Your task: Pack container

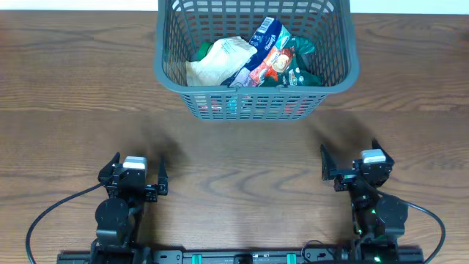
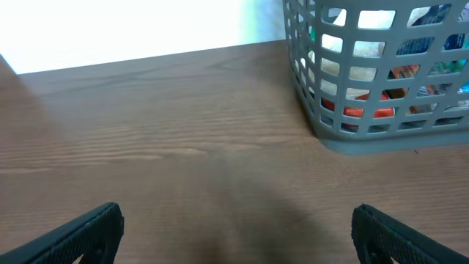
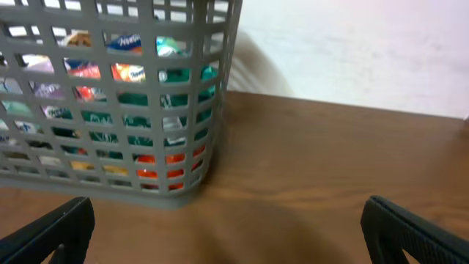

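The container [image 1: 350, 51], a large grey lattice basket, stands at the far middle of the table. Several snack packets lie inside it: a beige bag [image 1: 216, 62], a blue packet [image 1: 260, 40] and a green one [image 1: 293, 62]. My left gripper [image 1: 139, 170] rests near the front left, open, nothing between its fingers. My right gripper [image 1: 349, 160] sits at the front right, also open and empty. The left wrist view has the container [image 2: 330, 136] at upper right; the right wrist view has the container [image 3: 95, 187] at upper left, with packets showing through the slots.
Wooden table [image 1: 73, 88] spreads to both sides of the basket. Black cables [image 1: 51, 213] run from the arm bases at the front edge. A pale wall [image 2: 132, 29] lies beyond the table's far edge.
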`<state>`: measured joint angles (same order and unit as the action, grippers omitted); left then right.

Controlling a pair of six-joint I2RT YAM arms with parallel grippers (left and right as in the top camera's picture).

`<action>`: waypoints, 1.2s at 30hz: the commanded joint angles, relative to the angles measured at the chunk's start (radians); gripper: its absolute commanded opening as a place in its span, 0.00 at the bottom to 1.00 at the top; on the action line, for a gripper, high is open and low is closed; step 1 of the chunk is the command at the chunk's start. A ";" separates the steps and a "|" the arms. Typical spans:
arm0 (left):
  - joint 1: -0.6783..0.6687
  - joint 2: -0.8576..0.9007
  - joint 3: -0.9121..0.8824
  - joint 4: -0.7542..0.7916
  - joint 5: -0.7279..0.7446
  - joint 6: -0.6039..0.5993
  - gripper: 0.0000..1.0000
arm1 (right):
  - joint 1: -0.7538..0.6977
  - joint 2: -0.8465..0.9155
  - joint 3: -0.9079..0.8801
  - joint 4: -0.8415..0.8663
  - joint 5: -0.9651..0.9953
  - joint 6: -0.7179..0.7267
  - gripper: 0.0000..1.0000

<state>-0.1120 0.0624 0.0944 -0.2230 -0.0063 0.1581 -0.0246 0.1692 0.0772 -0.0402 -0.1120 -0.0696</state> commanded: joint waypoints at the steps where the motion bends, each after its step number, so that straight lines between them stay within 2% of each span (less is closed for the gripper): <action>1: 0.006 -0.007 -0.024 -0.006 -0.002 0.006 0.99 | 0.006 -0.008 -0.011 0.006 0.010 0.024 0.99; 15: 0.006 -0.007 -0.024 -0.006 -0.002 0.006 0.99 | 0.006 -0.018 -0.029 0.006 0.010 0.024 0.99; 24: 0.006 -0.007 -0.024 -0.006 -0.002 0.006 0.98 | 0.006 -0.167 -0.063 -0.003 0.006 0.025 0.99; 36: 0.006 -0.007 -0.024 -0.006 -0.002 0.006 0.98 | 0.006 -0.164 -0.072 -0.005 0.002 0.047 0.99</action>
<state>-0.1120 0.0624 0.0944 -0.2230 -0.0067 0.1577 -0.0246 0.0147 0.0097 -0.0410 -0.1085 -0.0395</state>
